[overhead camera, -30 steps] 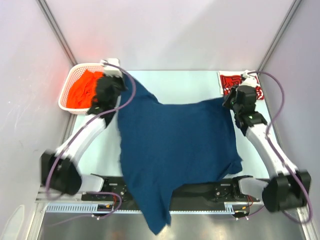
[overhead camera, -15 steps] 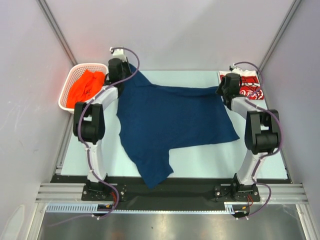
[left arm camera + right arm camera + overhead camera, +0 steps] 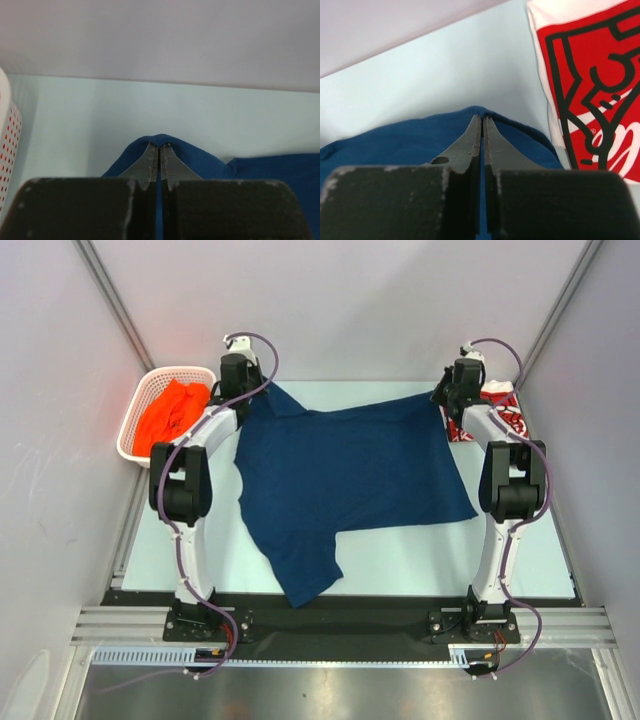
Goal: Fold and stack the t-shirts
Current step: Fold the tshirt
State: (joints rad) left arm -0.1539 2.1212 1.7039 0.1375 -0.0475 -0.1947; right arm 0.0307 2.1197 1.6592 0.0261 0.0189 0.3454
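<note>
The navy blue t-shirt (image 3: 345,475) lies spread over the middle of the table, one sleeve trailing toward the near edge. My left gripper (image 3: 262,390) is shut on its far left corner (image 3: 160,140). My right gripper (image 3: 440,398) is shut on its far right corner (image 3: 480,111). Both corners are stretched toward the back of the table. The red t-shirt (image 3: 497,412) with white script lies folded at the far right, just right of my right gripper; it also shows in the right wrist view (image 3: 592,80). The orange t-shirt (image 3: 172,412) is bunched in the basket.
A white lattice basket (image 3: 138,408) stands at the far left, its wall showing in the left wrist view (image 3: 7,145). Both arms reach straight out to the back of the pale table (image 3: 400,560). Slanted enclosure walls close in the back and sides.
Both grippers have carried the navy shirt's corners farther back, pulling the cloth away from the near edge and laying it flatter. The right gripper moved most, up beside the red shirt.
</note>
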